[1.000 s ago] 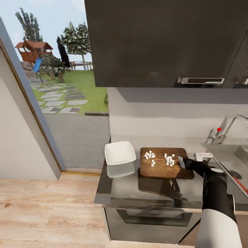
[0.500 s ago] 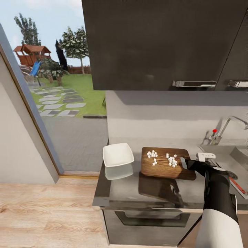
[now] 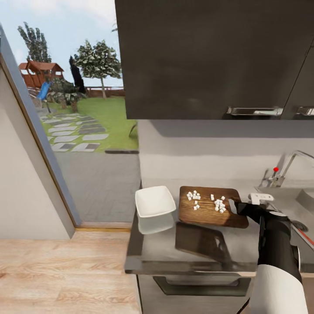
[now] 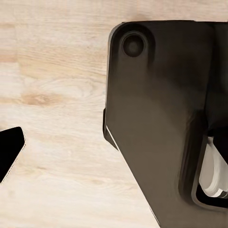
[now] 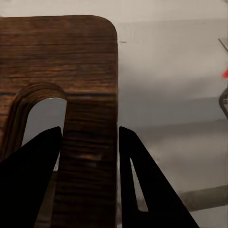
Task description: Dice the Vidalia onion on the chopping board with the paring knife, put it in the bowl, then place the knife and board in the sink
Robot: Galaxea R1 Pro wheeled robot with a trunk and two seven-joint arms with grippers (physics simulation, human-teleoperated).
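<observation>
A dark brown wooden chopping board [image 3: 212,207] with rounded corners and an oval handle hole is seen held up above the grey table [image 3: 192,244]. Its handle end is clamped between the fingers of the right pincer [image 5: 90,183]. About twenty white onion dice [image 3: 207,201] are scattered on it. One white squarish bowl [image 3: 155,201] sits just beside it. The left pincer's state cannot be told.

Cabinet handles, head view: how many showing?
2. One handle runs along the lower edge of the dark upper cabinet; a second handle is cut off at the picture's right edge. More may lie out of frame.
</observation>
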